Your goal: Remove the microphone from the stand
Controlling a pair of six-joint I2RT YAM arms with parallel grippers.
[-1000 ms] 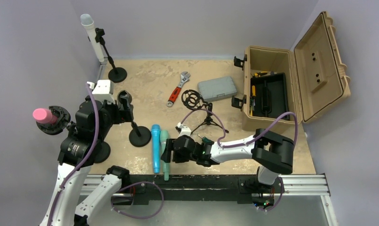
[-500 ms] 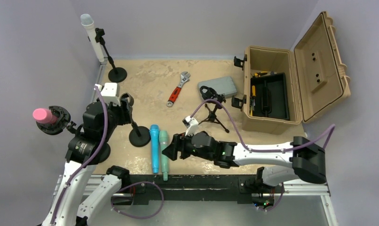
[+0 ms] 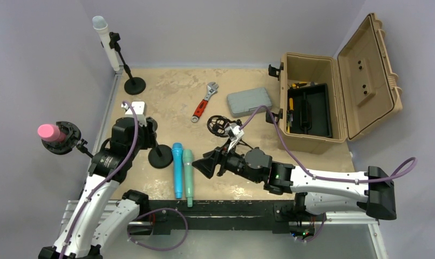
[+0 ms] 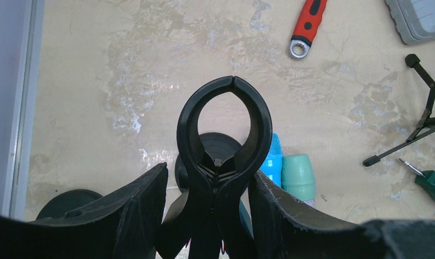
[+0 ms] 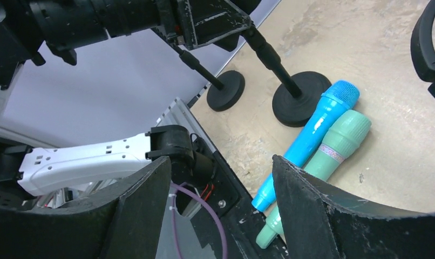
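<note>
The green microphone (image 3: 188,181) lies flat on the table (image 3: 167,91). Its long axis runs 12 to 6 with the head toward 12, and it touches the blue microphone (image 3: 178,170) at its 9. The stand (image 3: 160,156) rises at 10. Only the left wrist view shows its clip (image 4: 260,124) ringing nothing, its handles pinched by the left gripper (image 4: 209,172). The right gripper (image 3: 207,164), at 2, gapes empty.
</note>
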